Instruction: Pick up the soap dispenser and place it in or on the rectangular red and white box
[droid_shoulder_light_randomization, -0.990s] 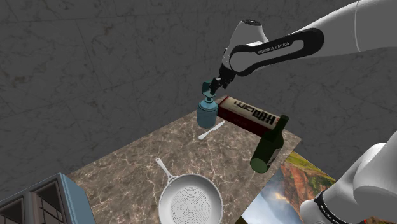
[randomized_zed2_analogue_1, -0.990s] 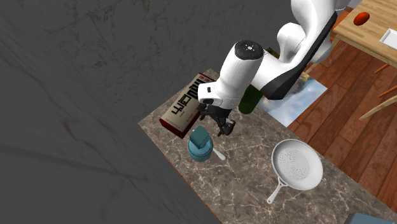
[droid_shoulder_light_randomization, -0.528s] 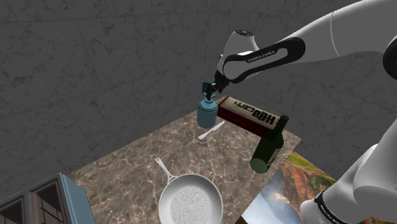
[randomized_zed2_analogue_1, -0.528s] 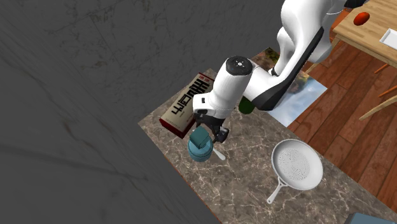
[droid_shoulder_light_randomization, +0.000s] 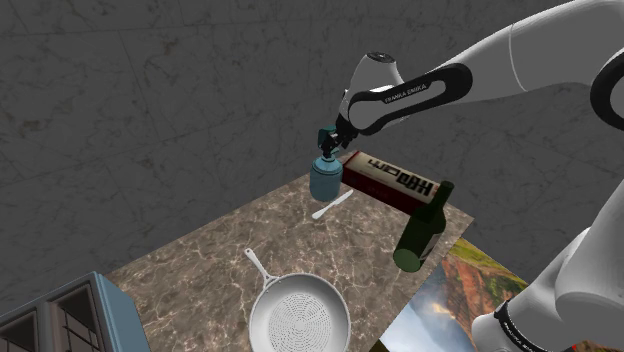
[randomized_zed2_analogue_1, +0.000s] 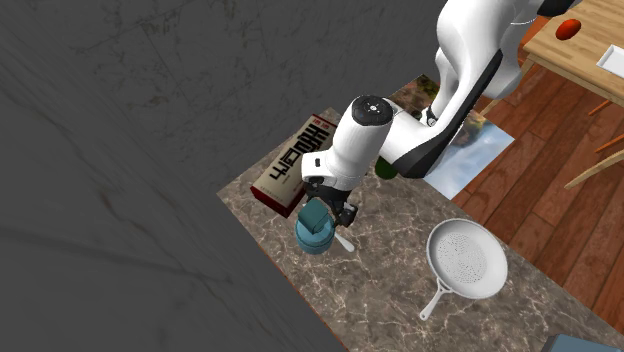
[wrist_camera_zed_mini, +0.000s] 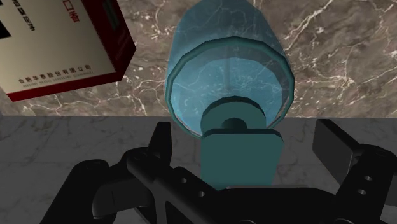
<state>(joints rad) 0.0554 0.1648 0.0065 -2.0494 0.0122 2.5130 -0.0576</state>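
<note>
Straddles the teal pump head with the black gripper (wrist_camera_zed_mini: 245, 143), fingers (wrist_camera_zed_mini: 162, 143) spread wide and clear of it on both sides; clamps nothing. Reads as the approach to a grasp, lined up so that closing would pinch the narrow pump rather than the wide round body below. From the shoulder view, hangs at the very top of the soap dispenser (droid_shoulder_light_randomization: 323, 178), wrist angled down from the right.

Finds the dispenser upright on the marble counter (droid_shoulder_light_randomization: 200, 260), near its far edge by the grey wall (droid_shoulder_light_randomization: 150, 100), just to the shoulder view's left of the red and white box (droid_shoulder_light_randomization: 395, 180). Promises a short carry, by this judgement: up, across to the right, down onto the box's broad printed top, which lies flat and bare.

Meets little in the way. Has a white spoon (droid_shoulder_light_randomization: 333, 205) lying just on the near side of the dispenser, low enough not to matter. Has a dark green bottle (droid_shoulder_light_randomization: 422, 228) at the box's near right end, neck just beside it; cannot tell whether lying or leaning, but worth watching during the set-down. Sets a white perforated pan (droid_shoulder_light_randomization: 298, 315) well apart, nearer the camera, and a landscape print (droid_shoulder_light_randomization: 455, 290) at the near right.
</note>
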